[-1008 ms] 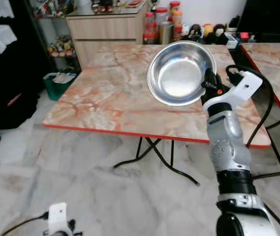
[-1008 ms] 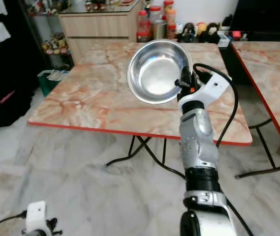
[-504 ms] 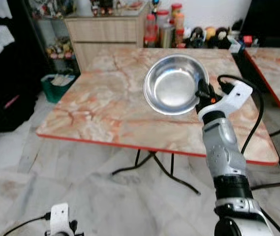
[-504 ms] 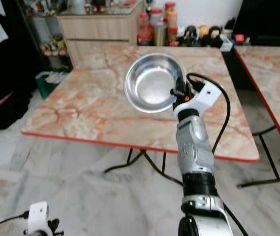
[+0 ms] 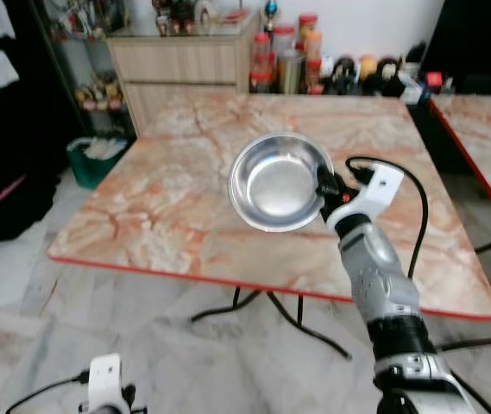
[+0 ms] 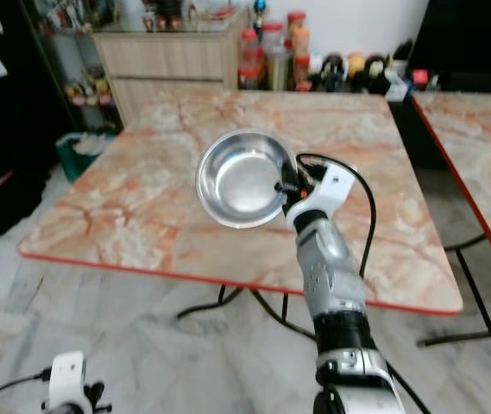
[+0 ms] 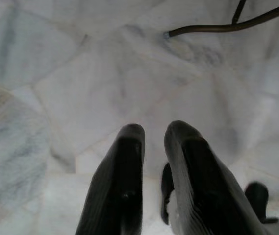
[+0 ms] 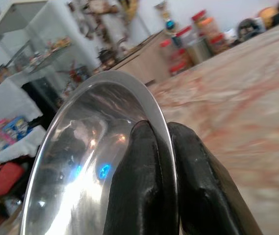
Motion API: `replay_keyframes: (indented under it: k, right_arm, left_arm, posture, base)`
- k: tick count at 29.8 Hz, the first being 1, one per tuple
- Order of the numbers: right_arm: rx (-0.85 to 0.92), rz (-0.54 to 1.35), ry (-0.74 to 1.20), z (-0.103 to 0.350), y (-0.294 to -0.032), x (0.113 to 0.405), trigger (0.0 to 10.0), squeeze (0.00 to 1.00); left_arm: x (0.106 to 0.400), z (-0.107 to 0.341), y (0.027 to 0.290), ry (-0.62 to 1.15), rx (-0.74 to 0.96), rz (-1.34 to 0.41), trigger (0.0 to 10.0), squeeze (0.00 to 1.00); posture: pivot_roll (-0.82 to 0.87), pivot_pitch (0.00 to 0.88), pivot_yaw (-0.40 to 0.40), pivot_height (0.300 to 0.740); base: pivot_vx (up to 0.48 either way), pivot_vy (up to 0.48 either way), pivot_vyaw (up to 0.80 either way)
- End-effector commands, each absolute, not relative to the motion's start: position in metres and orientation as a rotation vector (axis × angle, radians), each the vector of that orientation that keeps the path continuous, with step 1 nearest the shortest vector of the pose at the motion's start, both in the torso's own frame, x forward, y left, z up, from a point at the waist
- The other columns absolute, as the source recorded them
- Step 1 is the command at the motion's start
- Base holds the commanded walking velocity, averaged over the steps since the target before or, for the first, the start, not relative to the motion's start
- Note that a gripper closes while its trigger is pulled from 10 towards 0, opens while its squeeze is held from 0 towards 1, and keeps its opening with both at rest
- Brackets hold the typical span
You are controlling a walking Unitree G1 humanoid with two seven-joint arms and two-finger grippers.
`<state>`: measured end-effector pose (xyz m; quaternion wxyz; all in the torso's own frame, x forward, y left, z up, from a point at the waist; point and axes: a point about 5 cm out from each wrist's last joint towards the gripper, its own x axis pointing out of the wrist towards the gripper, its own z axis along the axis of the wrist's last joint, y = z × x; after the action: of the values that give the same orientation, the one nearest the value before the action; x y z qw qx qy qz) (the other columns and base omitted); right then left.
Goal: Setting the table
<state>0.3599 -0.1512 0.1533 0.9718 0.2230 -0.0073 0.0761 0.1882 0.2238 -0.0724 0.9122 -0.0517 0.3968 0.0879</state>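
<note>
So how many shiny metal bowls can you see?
1. The metal bowl is held up, tilted, above the marble table; the right gripper pinches its rim. More could be hidden among the jars on the far side.

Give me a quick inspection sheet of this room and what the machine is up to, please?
Surface: marble-patterned table, red-edged; nothing seen on its near part.
Job's things: steel bowl, tilted on edge, held above the table.
Clutter: jars and bottles at the table's far edge.
Grippers: right gripper, jaws pinching the bowl's rim; left gripper hangs over the floor, jaws almost together.
Cables: black cable looping off the right wrist.
Surroundings: wooden cabinet, second table, marble floor.
</note>
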Motion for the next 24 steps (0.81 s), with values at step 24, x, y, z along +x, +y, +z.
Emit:
replay_keyframes:
  k: [24]
  right_arm:
    - [0.657,0.137,0.25,0.117,-0.146,0.342,10.0,0.0]
  left_arm:
    - [0.186,-0.074,0.223,0.84,-0.111,0.194,10.0,0.0]
  posture:
    - [0.03,0.0,0.034,0.728]
  base:
    - [0.224,0.0,0.0]
